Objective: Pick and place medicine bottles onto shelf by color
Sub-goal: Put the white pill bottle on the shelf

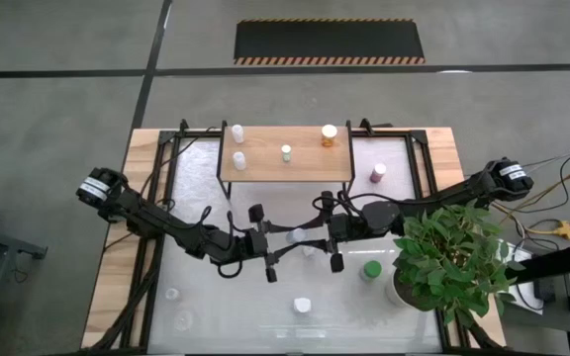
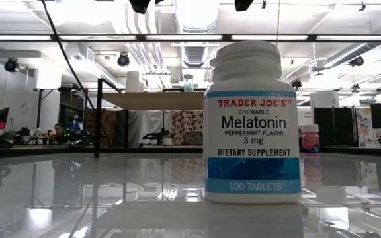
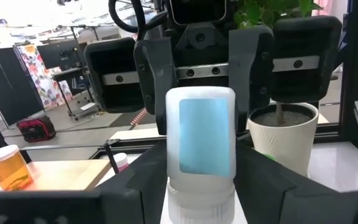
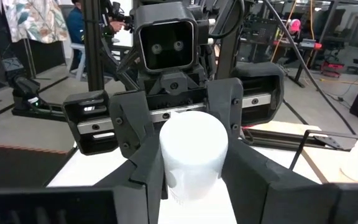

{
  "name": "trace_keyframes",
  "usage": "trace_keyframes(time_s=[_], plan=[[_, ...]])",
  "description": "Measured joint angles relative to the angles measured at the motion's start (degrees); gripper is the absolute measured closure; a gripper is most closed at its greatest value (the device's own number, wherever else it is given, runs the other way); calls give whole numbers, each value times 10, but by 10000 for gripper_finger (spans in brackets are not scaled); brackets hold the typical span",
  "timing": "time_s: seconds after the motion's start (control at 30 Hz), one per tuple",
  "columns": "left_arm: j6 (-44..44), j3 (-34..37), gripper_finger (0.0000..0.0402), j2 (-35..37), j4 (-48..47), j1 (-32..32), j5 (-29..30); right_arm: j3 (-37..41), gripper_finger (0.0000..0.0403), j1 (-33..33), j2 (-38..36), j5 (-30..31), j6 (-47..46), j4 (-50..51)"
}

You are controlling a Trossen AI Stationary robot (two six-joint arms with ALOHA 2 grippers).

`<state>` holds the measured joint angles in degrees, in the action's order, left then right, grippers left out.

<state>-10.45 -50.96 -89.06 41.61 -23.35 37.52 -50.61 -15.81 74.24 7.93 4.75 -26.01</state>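
White bottle [image 3: 200, 149], pale-blue label

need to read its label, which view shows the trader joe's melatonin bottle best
The low view: the melatonin bottle stands close up, its label facing the camera. The high view shows only its white cap from above. The wrist views do not show it.

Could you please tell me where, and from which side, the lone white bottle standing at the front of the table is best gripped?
Grip the white bottle across its round body, just below the cap, with the hand coming straight down from above. It stands upright with nothing close around it, so a finger should fit on either side. The body is wider and smoother than the ribbed cap.
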Motion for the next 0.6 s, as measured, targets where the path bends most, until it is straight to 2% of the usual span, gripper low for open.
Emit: trace_keyframes(time_s=[0.17,0.33,0.47,0.6], plan=[[9,1,206,1,-1,0,2,0,262,0,-6,-3,17,12],[10,8,168,30,-28,-1,4,-1,255,-1,-48,13,98,79],[43,10,162,67,-86,-5,-3,-14,265,-5,-77,17,217,165],[117,19,162,86,-91,-2,-44,-28,264,-20,-86,42,423,239]])
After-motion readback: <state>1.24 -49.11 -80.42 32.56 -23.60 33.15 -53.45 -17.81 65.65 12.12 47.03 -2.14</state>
